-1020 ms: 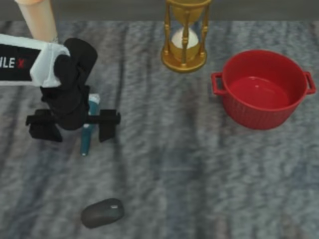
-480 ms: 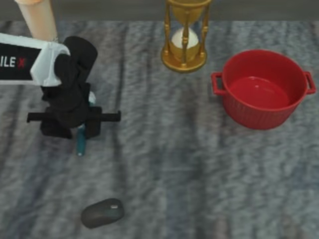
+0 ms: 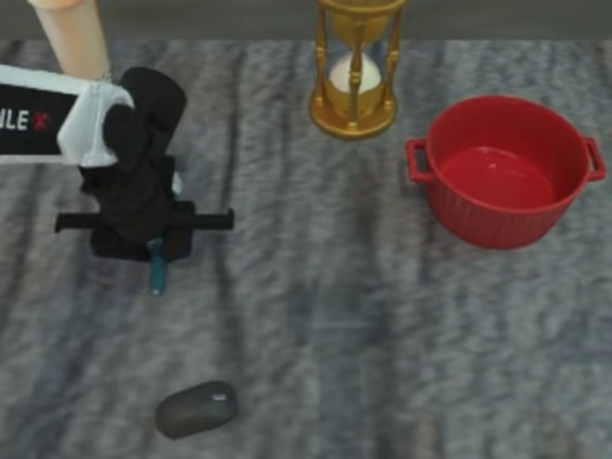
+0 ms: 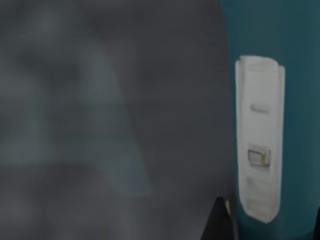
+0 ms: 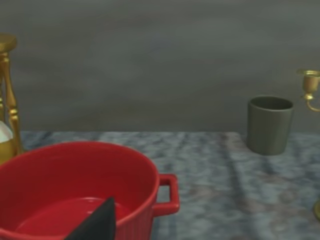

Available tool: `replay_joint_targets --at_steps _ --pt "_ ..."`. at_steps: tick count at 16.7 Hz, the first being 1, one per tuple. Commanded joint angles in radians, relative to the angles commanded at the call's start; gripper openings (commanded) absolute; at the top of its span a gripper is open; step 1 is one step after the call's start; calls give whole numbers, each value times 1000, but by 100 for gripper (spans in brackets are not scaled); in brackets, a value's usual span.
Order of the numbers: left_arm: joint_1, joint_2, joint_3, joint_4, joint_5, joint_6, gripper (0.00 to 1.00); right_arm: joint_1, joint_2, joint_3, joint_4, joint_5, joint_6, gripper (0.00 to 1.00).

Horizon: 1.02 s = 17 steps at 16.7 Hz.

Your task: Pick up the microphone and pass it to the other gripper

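The microphone (image 3: 157,275) lies on the table at the left, its teal handle end sticking out toward the front from under my left gripper (image 3: 156,251). That gripper is directly above it and shut on the handle, with a black finger on each side. In the left wrist view the teal handle (image 4: 300,60) with its white switch strip (image 4: 259,135) fills the side of the picture, and the left gripper (image 4: 269,227) clamps it at the edge. The microphone's head is hidden under the arm. The other gripper, on my right arm, is out of the top view.
A dark grey computer mouse (image 3: 196,408) lies near the front left. A gold hourglass (image 3: 356,72) stands at the back middle. A red pot (image 3: 502,167) sits at the right. The right wrist view shows the red pot (image 5: 75,185), a grey cup (image 5: 270,125) and a gold candlestick (image 5: 311,90).
My left gripper's fingers have closed from wide apart onto the microphone's handle. The microphone has shifted slightly to the left and straightened.
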Motion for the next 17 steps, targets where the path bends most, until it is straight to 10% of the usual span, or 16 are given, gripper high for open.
replay_joint_targets --at_steps 17 --pt "43 -282 -337 1216 481 230 0 0 0 0 0 0 0 100"
